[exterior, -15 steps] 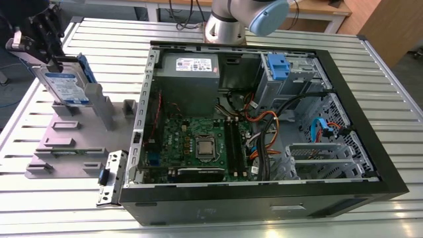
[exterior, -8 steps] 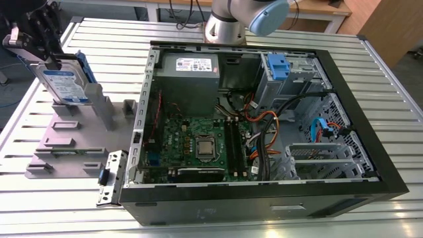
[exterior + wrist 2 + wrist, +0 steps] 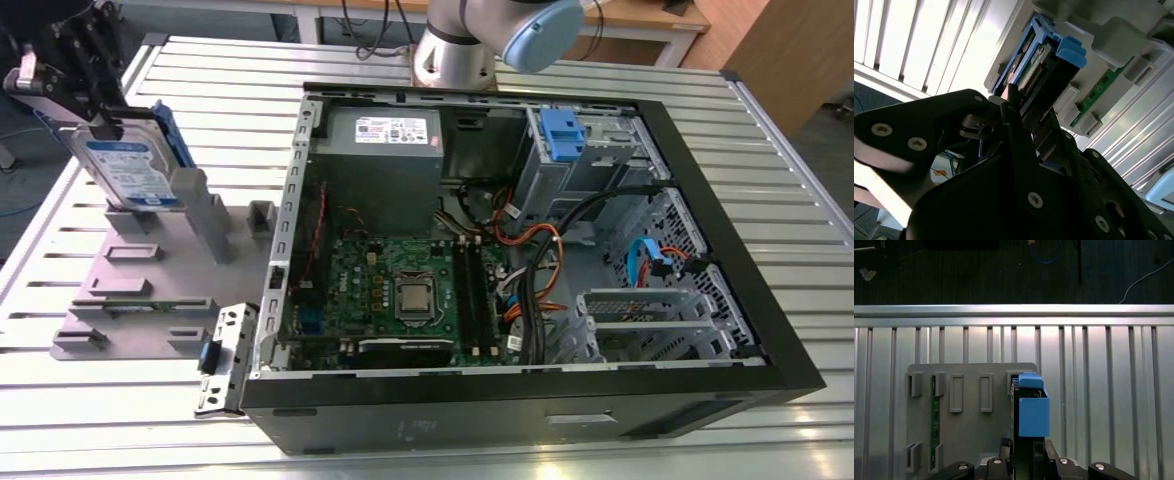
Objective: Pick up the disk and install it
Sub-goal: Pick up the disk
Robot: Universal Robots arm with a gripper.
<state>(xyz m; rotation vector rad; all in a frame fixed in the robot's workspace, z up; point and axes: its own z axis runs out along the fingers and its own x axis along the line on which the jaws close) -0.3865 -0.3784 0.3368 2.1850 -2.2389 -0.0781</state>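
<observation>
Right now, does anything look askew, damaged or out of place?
Nothing stands out. The disk stands on edge in the grey fixture, the pincer at its upper end; the open computer case shows no damage.

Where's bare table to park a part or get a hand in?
Free: on the slatted table, the strip below the fixture plate in the exterior view, and the far strip between the disk and the PC case. Crowded: inside the case, packed with cables and the motherboard.
</observation>
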